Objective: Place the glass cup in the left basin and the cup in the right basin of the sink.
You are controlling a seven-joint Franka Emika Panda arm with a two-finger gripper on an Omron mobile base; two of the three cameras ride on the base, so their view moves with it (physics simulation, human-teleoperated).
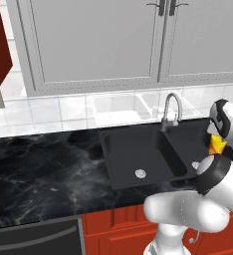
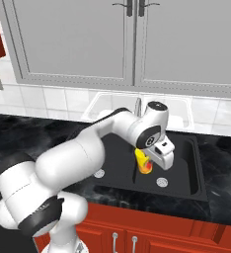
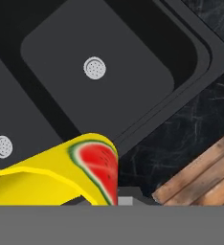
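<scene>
My hand is clamped on the yellow cup, holding it above the matte black sink, near the divider between the left basin and the right basin. The cup's watermelon mark faces the hand view. The chrome faucet stands behind the sink, set in the dark marble surface.

The yellow cup with a watermelon-slice mark hangs above the black double sink, over the divider beside the narrower right basin. The wider left basin shows only its silver drain.
</scene>
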